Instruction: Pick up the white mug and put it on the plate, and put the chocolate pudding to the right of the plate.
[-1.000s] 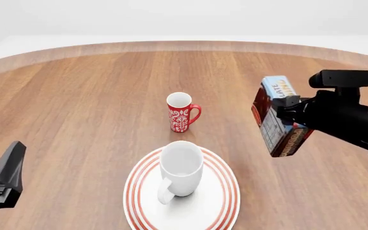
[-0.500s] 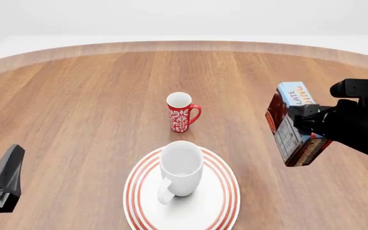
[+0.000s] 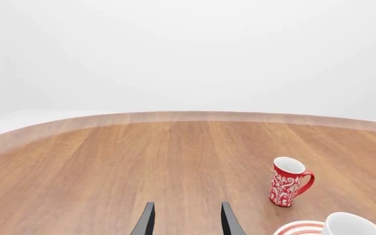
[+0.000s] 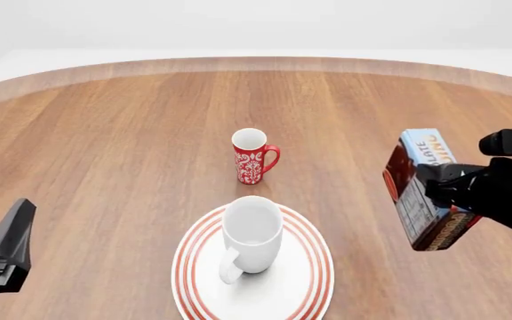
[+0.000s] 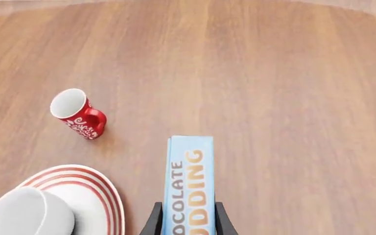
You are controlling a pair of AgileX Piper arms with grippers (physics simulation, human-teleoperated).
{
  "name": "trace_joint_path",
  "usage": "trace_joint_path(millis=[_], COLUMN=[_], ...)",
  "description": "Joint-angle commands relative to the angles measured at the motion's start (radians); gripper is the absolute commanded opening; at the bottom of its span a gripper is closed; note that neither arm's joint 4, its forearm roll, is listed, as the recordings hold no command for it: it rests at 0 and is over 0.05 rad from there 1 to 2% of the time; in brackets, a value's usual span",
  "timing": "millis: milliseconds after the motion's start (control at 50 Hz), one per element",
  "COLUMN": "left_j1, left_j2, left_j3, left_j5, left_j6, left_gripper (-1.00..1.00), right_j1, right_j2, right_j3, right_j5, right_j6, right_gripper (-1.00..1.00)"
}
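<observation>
The white mug stands upright on the red-ringed plate near the table's front edge, handle toward the camera. The mug and plate also show in the right wrist view, and mug and plate in the left wrist view. My right gripper is shut on the chocolate pudding, holding it above the table to the right of the plate. The box sits between the fingers. My left gripper stands open and holds nothing at the front left, its fingers apart over bare wood.
A slim red patterned mug stands upright behind the plate near the table's middle, seen too as the red mug and the red mug. The round wooden table's far edge curves across the back.
My right gripper has carried the chocolate pudding rightward and down, toward the front. The left gripper, both mugs and the plate have stayed put.
</observation>
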Motion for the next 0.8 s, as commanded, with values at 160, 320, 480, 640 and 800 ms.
trace_joint_path(millis=[160,320,480,640,800], left_j1=[-0.002,-0.004,-0.003,-0.003,-0.003], left_j2=[0.06,-0.009,-0.105,-0.053,-0.047], left_j3=[-0.001,0.0,0.0,0.0,0.0], left_j5=[-0.058,0.008,0.104,0.054,0.048], left_j6=[0.002,0.003,0.003,0.003,0.004], left_gripper=[1.0,1.0,1.0,1.0,1.0], right_j1=[-0.007,-0.017,-0.02,-0.028,-0.04], right_j2=[-0.072,-0.088,-0.074,-0.075,-0.077], right_j3=[0.045,0.067,0.126,0.148,0.163], right_j5=[0.051,0.057,0.023,0.02,0.015], right_j6=[-0.002,-0.017,-0.041,-0.052,-0.059], right_gripper=[-1.0,-1.0,-1.0,-1.0,-1.0])
